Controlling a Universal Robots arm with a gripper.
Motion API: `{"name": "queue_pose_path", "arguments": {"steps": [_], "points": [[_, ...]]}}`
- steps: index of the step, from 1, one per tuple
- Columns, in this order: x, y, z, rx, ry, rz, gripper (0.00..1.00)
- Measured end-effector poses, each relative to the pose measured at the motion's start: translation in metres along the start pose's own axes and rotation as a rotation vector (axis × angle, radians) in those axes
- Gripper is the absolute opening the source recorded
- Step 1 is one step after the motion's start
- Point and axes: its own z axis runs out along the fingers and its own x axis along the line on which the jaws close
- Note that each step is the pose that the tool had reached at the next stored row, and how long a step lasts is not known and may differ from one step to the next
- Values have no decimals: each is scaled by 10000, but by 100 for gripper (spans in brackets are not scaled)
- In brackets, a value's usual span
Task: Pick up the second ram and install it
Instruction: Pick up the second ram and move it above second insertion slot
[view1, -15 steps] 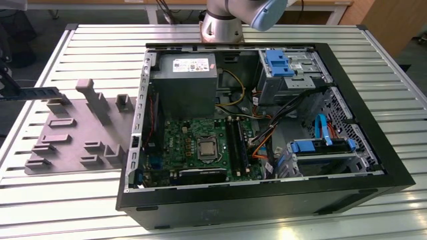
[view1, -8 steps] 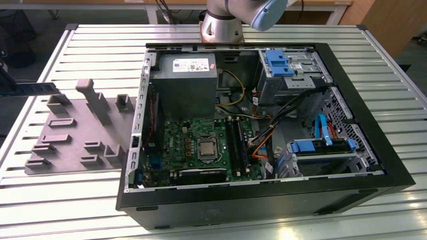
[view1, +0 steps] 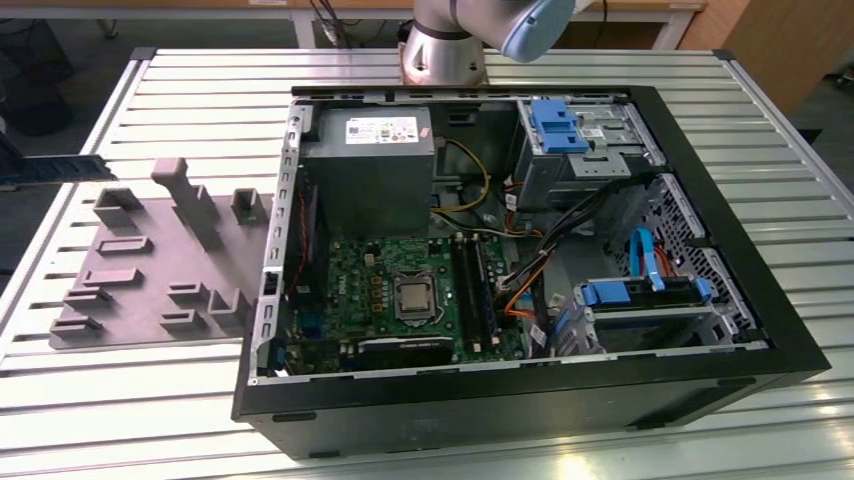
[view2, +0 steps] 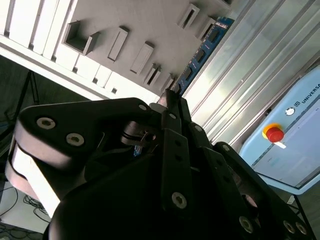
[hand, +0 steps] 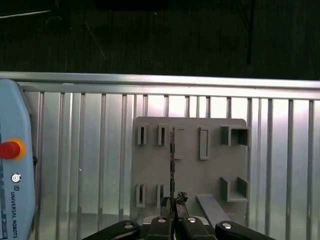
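The second ram (view2: 202, 52) is a thin blue-green stick held at one end by my black gripper (view2: 170, 97), which is shut on it. In the first wrist view the ram (hand: 172, 160) shows edge-on as a thin line rising from the gripper (hand: 173, 201), above the grey fixture plate (hand: 190, 170). In the exterior view the ram (view1: 64, 166) hangs level at the far left, above the table beside the grey fixture plate (view1: 147, 270). The open computer case (view1: 534, 400) lies to the exterior view's right of the plate. Inside it are the green motherboard (view1: 387, 270) and its black memory slots (view1: 471, 290).
The slatted metal table (view1: 200, 90) carries the plate and the case. The plate has several raised holders (view1: 180, 190). Inside the case are a grey power supply (view1: 367, 160), blue drive brackets (view1: 554, 125) and loose cables (view1: 534, 270). A light-blue pendant with a red button (hand: 10, 149) lies on the table.
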Motion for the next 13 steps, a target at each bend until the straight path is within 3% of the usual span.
{"name": "queue_pose_path", "arguments": {"steps": [13], "points": [[-11,1,-183,-1,1,0,14]]}}
